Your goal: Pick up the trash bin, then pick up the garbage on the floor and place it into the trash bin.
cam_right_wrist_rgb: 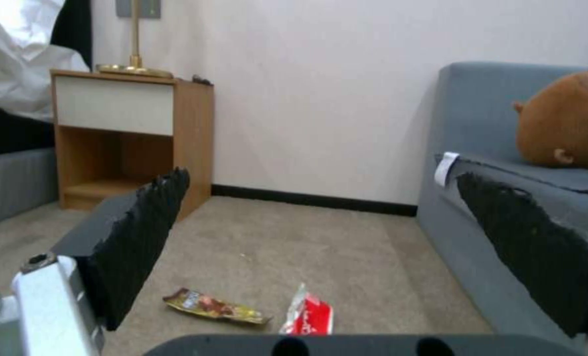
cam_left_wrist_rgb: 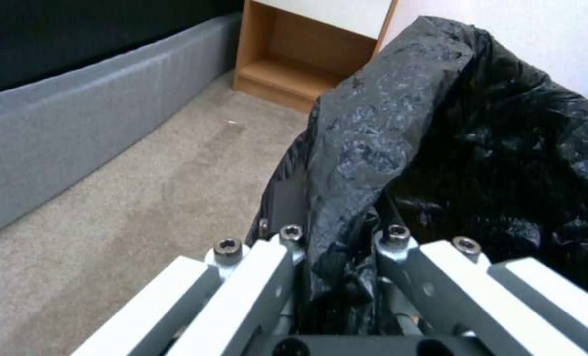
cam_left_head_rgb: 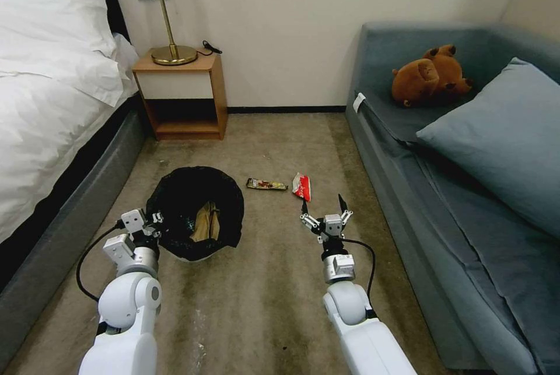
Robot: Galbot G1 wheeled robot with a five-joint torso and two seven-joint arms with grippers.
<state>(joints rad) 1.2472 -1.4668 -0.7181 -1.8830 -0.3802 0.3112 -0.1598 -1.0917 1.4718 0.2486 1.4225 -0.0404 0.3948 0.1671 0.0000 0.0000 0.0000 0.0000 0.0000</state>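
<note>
The trash bin (cam_left_head_rgb: pixel 195 214) hangs just off the carpet, its black bag folded over the rim. My left gripper (cam_left_head_rgb: pixel 153 224) is shut on its near-left rim, with bag plastic (cam_left_wrist_rgb: pixel 347 198) bunched between the fingers. A tan paper wrapper (cam_left_head_rgb: pixel 207 222) lies inside the bin. On the floor beyond lie a flat yellow-and-brown snack-bar wrapper (cam_left_head_rgb: pixel 266 184) (cam_right_wrist_rgb: pixel 215 306) and a red-and-white packet (cam_left_head_rgb: pixel 302 186) (cam_right_wrist_rgb: pixel 307 314). My right gripper (cam_left_head_rgb: pixel 322 203) (cam_right_wrist_rgb: pixel 320 237) is open and empty, held well above the floor, short of the packet.
A bed (cam_left_head_rgb: pixel 46 107) with a grey base runs along the left. A wooden nightstand (cam_left_head_rgb: pixel 184 95) with a lamp stands at the back wall. A grey-blue sofa (cam_left_head_rgb: pixel 466 188) with a cushion and a brown plush toy (cam_left_head_rgb: pixel 431 74) bounds the right. Carpet lies between.
</note>
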